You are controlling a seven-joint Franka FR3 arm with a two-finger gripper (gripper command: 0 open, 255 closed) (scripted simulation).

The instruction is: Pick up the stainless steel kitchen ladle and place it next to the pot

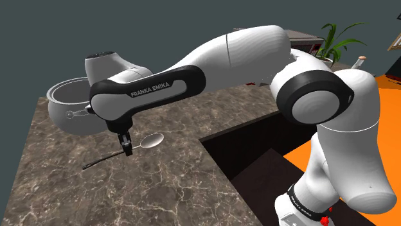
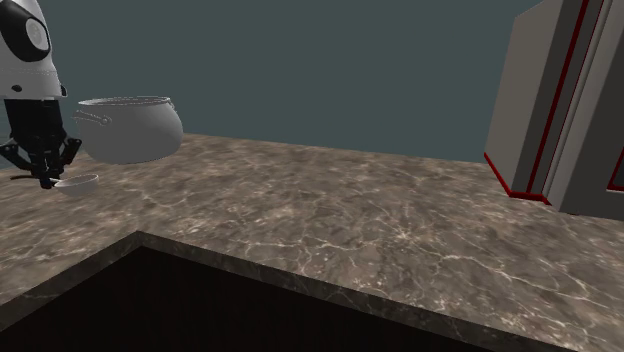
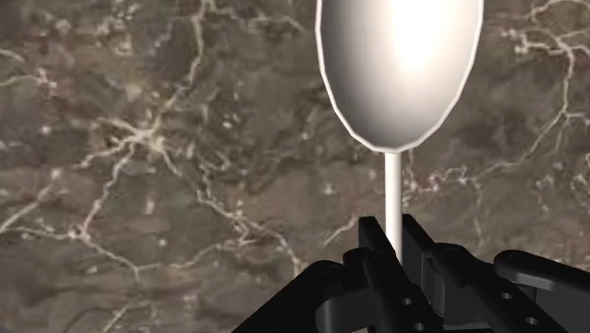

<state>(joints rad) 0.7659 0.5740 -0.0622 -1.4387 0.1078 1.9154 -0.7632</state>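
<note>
My black gripper (image 1: 126, 149) is shut on the thin handle of the pale shiny ladle (image 1: 152, 140), just behind its oval bowl. The long handle sticks out toward the shoulder view's left. In the wrist view the fingers (image 3: 371, 248) clasp the handle and the ladle bowl (image 3: 400, 66) lies straight ahead over the marble. The ladle is level and very low over the counter; I cannot tell whether it touches. The grey pot (image 1: 71, 103) stands behind the gripper near the counter's far corner. In the second exterior view the gripper (image 2: 47, 180) and ladle bowl (image 2: 78, 182) are in front of the pot (image 2: 130, 128).
The brown marble counter (image 1: 160, 186) is L-shaped, with a dark recess (image 1: 250, 151) cut in at the shoulder view's right. An orange floor (image 1: 389, 103) and a potted plant (image 1: 334, 42) lie beyond the arm. A grey cabinet with red trim (image 2: 565, 110) stands at the second exterior view's right.
</note>
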